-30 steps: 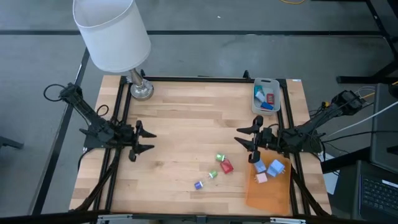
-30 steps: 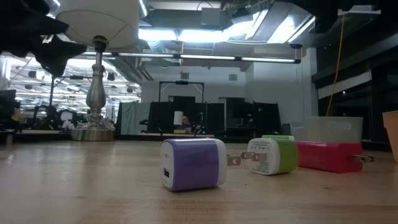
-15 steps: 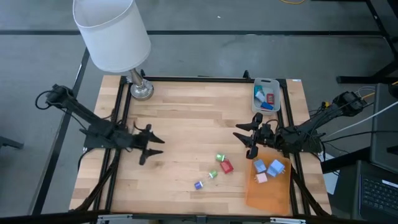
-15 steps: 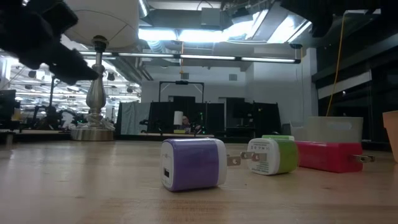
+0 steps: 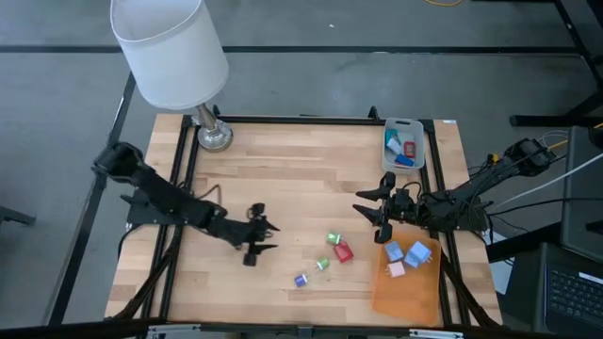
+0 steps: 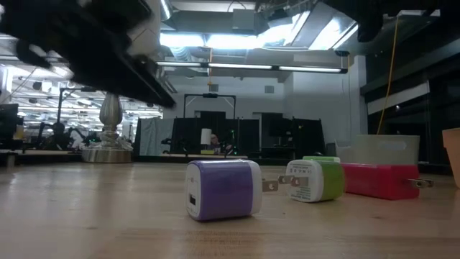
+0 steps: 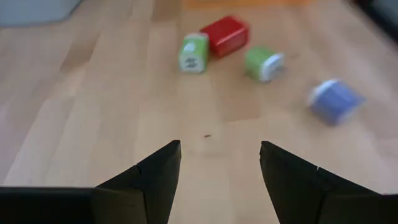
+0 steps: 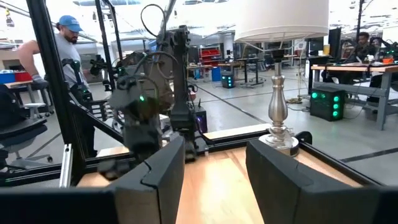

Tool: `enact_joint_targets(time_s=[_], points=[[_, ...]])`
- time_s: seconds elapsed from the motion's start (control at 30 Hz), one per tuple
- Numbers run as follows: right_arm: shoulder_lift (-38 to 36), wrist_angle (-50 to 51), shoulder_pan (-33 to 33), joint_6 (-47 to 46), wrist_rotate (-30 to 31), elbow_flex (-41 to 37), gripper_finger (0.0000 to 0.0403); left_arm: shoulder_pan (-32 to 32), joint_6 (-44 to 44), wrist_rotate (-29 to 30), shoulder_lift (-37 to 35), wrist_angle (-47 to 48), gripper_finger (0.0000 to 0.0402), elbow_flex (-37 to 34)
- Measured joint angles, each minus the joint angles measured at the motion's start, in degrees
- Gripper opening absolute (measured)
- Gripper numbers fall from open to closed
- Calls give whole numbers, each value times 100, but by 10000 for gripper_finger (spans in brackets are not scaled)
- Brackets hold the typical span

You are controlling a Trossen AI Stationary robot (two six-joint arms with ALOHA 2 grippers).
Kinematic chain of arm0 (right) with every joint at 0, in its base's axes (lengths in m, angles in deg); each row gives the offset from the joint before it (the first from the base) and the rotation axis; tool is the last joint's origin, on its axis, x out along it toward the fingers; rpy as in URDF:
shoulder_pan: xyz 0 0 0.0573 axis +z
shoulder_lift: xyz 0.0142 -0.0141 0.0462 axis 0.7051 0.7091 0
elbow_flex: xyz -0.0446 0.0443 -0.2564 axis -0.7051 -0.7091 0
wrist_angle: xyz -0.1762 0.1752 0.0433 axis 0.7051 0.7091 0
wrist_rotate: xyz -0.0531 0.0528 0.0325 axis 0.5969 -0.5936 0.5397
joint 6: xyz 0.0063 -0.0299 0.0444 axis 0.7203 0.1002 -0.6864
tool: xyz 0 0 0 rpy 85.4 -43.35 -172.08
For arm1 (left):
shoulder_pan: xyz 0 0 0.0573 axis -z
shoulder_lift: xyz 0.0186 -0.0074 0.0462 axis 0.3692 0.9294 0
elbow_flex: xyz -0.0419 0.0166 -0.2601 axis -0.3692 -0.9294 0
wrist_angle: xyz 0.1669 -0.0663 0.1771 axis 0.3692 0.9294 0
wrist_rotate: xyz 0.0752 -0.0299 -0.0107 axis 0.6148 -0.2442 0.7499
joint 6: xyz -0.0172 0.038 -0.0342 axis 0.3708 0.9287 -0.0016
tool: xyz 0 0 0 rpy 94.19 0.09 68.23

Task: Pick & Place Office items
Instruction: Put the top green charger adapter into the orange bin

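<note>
Four small office items lie loose on the wood: a green one (image 5: pixel 333 239), a red one (image 5: pixel 343 251), a second green one (image 5: pixel 321 264) and a purple-blue one (image 5: pixel 301 280). The left wrist view shows them ahead as red (image 7: pixel 224 35), green (image 7: pixel 193 52), green (image 7: pixel 263 62) and purple-blue (image 7: pixel 334 101). Two light blue pieces (image 5: pixel 393 252) (image 5: pixel 419 252) and a pink one (image 5: pixel 397 269) rest on the orange sheet (image 5: pixel 407 294). My left gripper (image 5: pixel 268 235) (image 7: pixel 221 155) is open, left of the loose pieces and apart from them. My right gripper (image 5: pixel 363 209) (image 8: pixel 214 155) is open above the table's right side.
The grey tray (image 5: pixel 403 146) at the far right corner holds blue and red pieces. A lamp (image 5: pixel 171 47) stands on its metal base (image 5: pixel 215 135) at the far left corner. The low view shows the purple block (image 6: pixel 223 188) nearest. People show in the room beyond.
My left arm has reached out from the table's left edge toward the right and slightly toward the near edge, bringing its open gripper close to the loose pieces. The pieces have stayed where they were.
</note>
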State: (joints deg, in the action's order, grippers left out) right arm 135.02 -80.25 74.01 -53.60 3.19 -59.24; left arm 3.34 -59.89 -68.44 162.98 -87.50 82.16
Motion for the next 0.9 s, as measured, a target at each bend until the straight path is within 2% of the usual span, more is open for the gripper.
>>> enact_joint_targets(time_s=[0.17,0.27,0.37,0.53,0.77,0.9], points=[[0,-10,0,-6,-62,0,171,-574,500,-447,828,-540,211,190],[0,-13,0,-42,-65,0,171,-814,961,-638,1131,-1208,209,289],[0,-13,0,-281,-65,0,171,-1068,1213,-1119,1320,-1568,207,472],[0,-15,0,-304,-65,0,171,-1509,1322,-1706,1724,-1624,207,685],[0,-37,0,-302,-65,0,171,-1964,1331,-2509,2403,-2715,207,987],[0,-56,0,-299,-65,0,171,-2111,1286,-2927,2816,-2796,207,1462]])
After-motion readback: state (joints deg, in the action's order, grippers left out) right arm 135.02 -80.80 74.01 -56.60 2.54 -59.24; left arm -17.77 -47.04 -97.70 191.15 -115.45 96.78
